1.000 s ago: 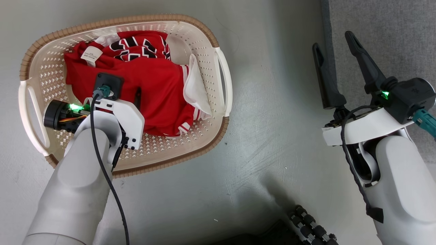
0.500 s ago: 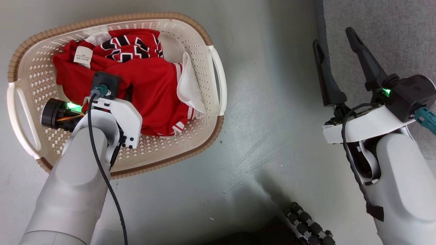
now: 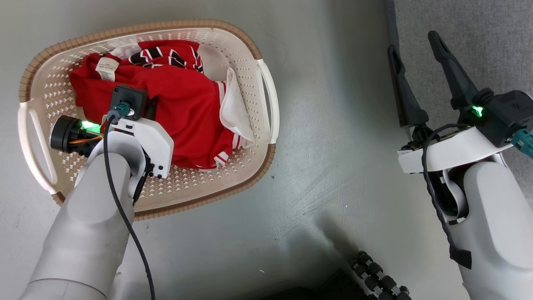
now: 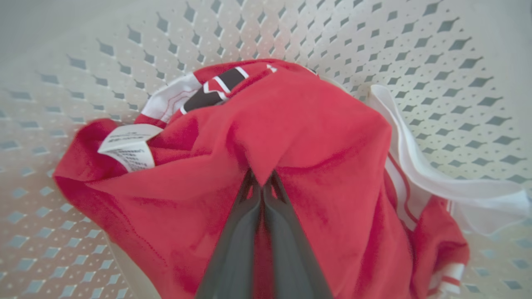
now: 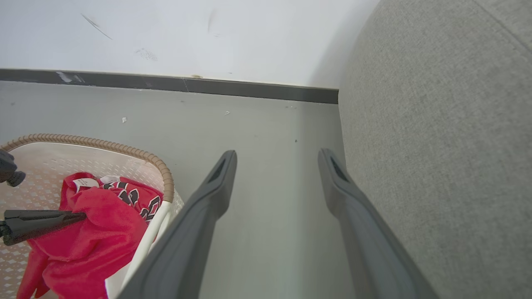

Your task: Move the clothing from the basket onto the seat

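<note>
A robot's left gripper [image 4: 262, 185] pinches a fold of the clothing [image 4: 324, 137], its two dark fingers pressed together on a ridge of red cloth near the middle of the heap inside the basket [image 3: 245, 39]. The hold takes in only a thin peak of fabric, so it may slip free on the lift. The tangled garments may also rise together and spill onto the grey floor [image 3: 325, 175] between the basket and the seat [image 3: 479, 37] at far right. The right gripper [image 3: 412, 43] hangs empty, fingers spread wide, at the seat's edge. The clothing lies crumpled: soft red jersey with white-striped hems, a white panel [image 4: 436, 178] draped right, a care label [image 4: 126, 145] left.
</note>
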Robot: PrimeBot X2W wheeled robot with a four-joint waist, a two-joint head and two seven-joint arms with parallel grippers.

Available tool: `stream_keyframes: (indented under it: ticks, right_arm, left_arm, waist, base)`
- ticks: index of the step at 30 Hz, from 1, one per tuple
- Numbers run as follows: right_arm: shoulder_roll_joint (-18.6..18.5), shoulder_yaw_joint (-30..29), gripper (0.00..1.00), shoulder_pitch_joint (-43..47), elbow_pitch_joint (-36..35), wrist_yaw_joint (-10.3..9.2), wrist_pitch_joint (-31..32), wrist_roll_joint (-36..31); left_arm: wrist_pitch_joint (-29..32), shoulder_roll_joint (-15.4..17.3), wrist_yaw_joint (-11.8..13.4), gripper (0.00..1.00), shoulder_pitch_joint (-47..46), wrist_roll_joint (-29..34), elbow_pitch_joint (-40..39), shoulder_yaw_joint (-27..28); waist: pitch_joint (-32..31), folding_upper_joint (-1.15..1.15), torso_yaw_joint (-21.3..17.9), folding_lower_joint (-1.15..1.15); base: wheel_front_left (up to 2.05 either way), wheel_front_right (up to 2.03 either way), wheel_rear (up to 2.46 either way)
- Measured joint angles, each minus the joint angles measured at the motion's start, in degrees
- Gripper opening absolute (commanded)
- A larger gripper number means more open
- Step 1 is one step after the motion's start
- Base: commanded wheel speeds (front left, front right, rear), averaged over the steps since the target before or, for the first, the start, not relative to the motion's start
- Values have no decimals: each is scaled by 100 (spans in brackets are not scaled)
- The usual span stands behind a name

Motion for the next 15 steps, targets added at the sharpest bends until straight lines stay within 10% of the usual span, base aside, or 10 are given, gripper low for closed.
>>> stream_keyframes:
  ticks: [15]
  right_arm:
    - [2, -26, 100, -22, 46, 0, -2, -48]
  left_arm:
    - [-691, -21, -151, 0, 146, -265, 22, 115]
  waist:
    - [-356, 0, 250, 0]
  base:
    - [0, 0, 0]
